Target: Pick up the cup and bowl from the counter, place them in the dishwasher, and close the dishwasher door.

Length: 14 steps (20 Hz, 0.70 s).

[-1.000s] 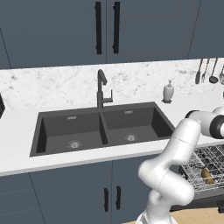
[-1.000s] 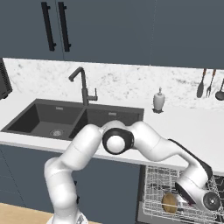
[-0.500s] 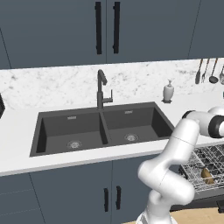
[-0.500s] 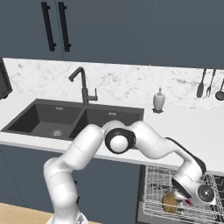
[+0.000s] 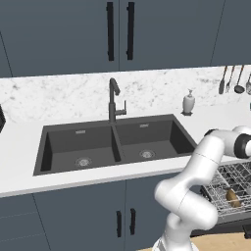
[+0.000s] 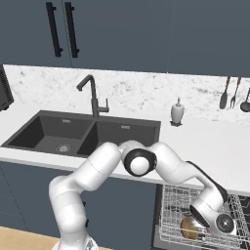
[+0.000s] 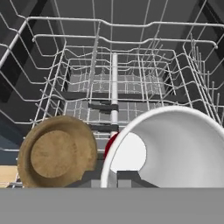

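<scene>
I have the arm reaching down off the right end of the surface [image 6: 205, 141] into the open dishwasher [image 6: 168, 215], with the fingers [image 6: 222, 225] low over the silver wire rack [image 7: 113, 83].

The cup sits right in front of the fingers in the hand view, tipped on its edge with the hollow facing the camera — I judge it is being set down between the rack tines so it stands for washing. Just left of the fingers lies the brown bowl [image 7: 59, 153], round face toward me and already resting in the rack; it shows from the left base view too [image 5: 232, 197]. A sliver of red peeks from behind the cup's rim, and I cannot say what it is.

The fingertips are hidden at the bottom of the hand view, so I cannot tell whether they grip the cup's rim or have let go.

My read: both dishes are off the surface and in the rack — what remains is confirming release, pulling clear, and shutting the door.
</scene>
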### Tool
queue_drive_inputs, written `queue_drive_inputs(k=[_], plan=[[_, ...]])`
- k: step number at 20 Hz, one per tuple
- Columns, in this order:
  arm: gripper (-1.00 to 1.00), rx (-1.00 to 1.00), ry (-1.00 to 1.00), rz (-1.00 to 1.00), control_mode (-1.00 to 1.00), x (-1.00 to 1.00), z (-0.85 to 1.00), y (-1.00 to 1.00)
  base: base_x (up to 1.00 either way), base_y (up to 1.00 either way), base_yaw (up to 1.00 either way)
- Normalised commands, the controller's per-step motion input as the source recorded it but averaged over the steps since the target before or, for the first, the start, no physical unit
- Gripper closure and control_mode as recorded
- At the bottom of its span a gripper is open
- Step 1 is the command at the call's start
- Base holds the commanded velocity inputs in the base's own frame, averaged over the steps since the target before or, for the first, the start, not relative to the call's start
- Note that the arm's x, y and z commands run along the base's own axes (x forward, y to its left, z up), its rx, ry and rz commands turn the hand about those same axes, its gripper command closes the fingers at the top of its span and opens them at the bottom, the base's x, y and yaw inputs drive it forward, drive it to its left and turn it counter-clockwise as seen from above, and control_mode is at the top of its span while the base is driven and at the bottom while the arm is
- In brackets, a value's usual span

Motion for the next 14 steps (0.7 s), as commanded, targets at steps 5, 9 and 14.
queue_drive_inputs(k=[5,9,14], plan=[[1.00,0.00,0.01,0.00,-1.00,0.00,-0.05,0.00,0.00,0.00,0.00],[-1.00,0.00,0.00,0.00,-1.00,0.00,0.00,0.00,0.00,0.00,0.00],[-1.00,0.00,0.01,0.00,-1.00,0.03,0.00,0.00,0.00,0.00,0.00]])
